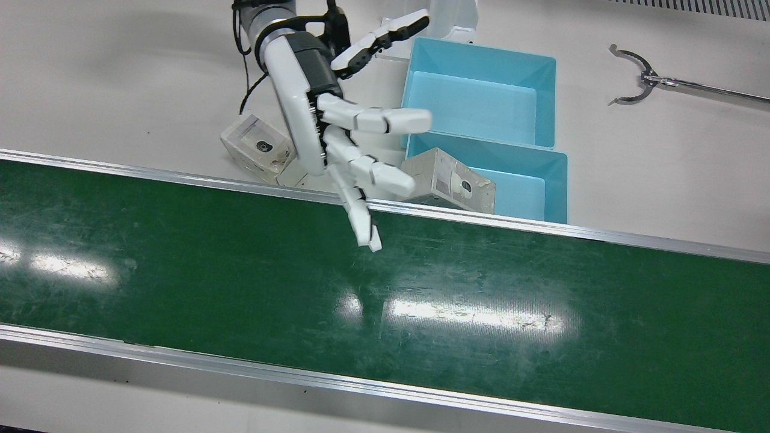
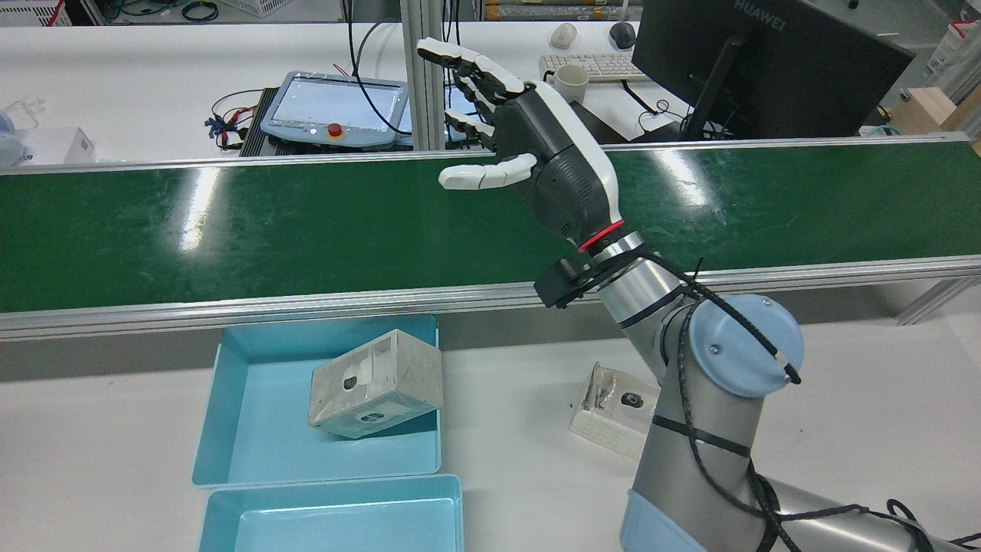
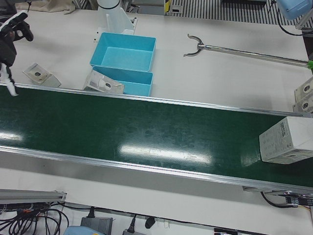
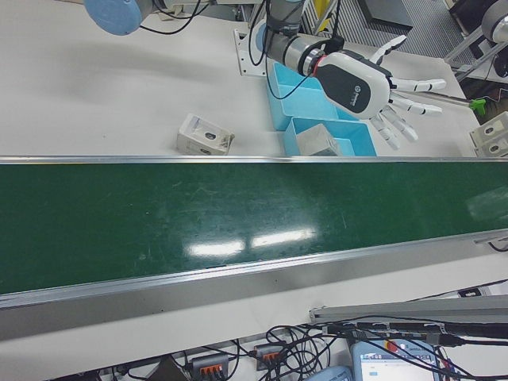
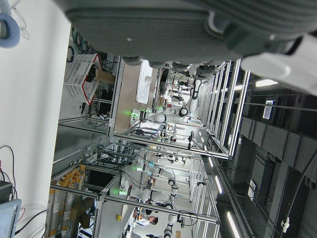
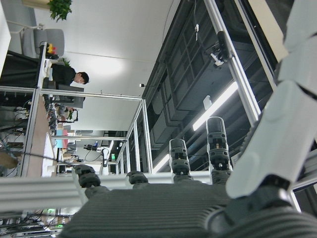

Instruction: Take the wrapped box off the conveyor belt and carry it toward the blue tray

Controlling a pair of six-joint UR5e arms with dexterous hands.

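Observation:
A white wrapped box (image 3: 286, 140) lies on the green conveyor belt (image 1: 240, 282) at its far end, seen only in the left-front view. My right hand (image 1: 337, 120) is open with fingers spread, hovering over the belt's robot-side rail, far from that box and holding nothing. It also shows in the rear view (image 2: 536, 146). Another wrapped box (image 1: 448, 180) leans tilted in the nearer blue tray (image 1: 529, 186), just beside the right hand's fingers. The left hand's palm, thumb and fingertips show, in its own view, with nothing held.
A second blue tray (image 1: 475, 108) sits behind the first. A clear-wrapped box (image 1: 258, 147) lies on the white table beside the right arm. A long metal grabber tool (image 1: 637, 75) lies on the table. More boxes (image 3: 305, 95) stand beside the belt.

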